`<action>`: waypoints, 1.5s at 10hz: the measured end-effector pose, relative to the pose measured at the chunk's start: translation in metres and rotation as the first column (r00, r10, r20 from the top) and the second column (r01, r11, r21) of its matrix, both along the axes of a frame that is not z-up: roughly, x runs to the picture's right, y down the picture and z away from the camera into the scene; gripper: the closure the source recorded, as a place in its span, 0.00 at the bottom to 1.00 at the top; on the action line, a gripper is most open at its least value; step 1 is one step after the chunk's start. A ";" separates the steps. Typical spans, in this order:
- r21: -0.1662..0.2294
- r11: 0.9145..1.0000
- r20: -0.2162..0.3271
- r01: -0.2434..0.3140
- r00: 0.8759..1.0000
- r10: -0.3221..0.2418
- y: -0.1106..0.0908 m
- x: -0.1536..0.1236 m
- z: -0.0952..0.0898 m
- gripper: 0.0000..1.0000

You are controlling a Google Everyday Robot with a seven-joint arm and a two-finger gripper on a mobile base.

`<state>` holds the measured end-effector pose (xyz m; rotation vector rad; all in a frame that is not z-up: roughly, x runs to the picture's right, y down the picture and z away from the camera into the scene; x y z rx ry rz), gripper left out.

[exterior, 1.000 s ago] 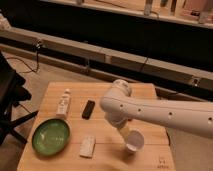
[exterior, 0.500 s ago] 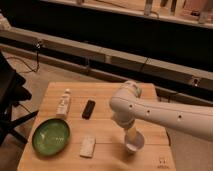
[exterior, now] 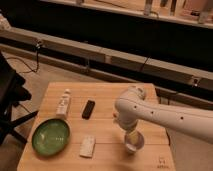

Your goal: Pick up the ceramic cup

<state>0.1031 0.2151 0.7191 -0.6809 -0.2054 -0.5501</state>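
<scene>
The ceramic cup [exterior: 135, 145] is a small whitish round cup standing on the wooden table [exterior: 107, 95] near its front right. My white arm reaches in from the right and bends down over it. My gripper [exterior: 132, 137] points straight down at the cup's rim, with its tip at or just inside the cup's mouth. The arm's wrist hides part of the cup's far rim.
A green plate [exterior: 50, 136] lies at the table's front left. A flat white block [exterior: 87, 146] lies between the plate and the cup. A black oblong object [exterior: 88, 109] and a small white bottle [exterior: 63, 104] lie further back. A dark chair [exterior: 10, 100] stands on the left.
The arm's elbow has shifted right and slightly down over the cup. The cup has stayed in place on the table.
</scene>
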 end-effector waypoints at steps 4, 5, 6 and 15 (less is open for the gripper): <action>0.004 1.000 0.003 0.002 1.000 -0.002 -0.001 0.000 0.002 0.50; 0.010 1.000 0.003 0.001 1.000 -0.001 -0.001 0.001 0.003 0.60; 0.015 1.000 0.004 -0.002 1.000 0.002 -0.001 0.002 0.003 0.71; 0.087 0.996 0.041 0.013 0.999 -0.017 -0.050 -0.005 -0.023 0.99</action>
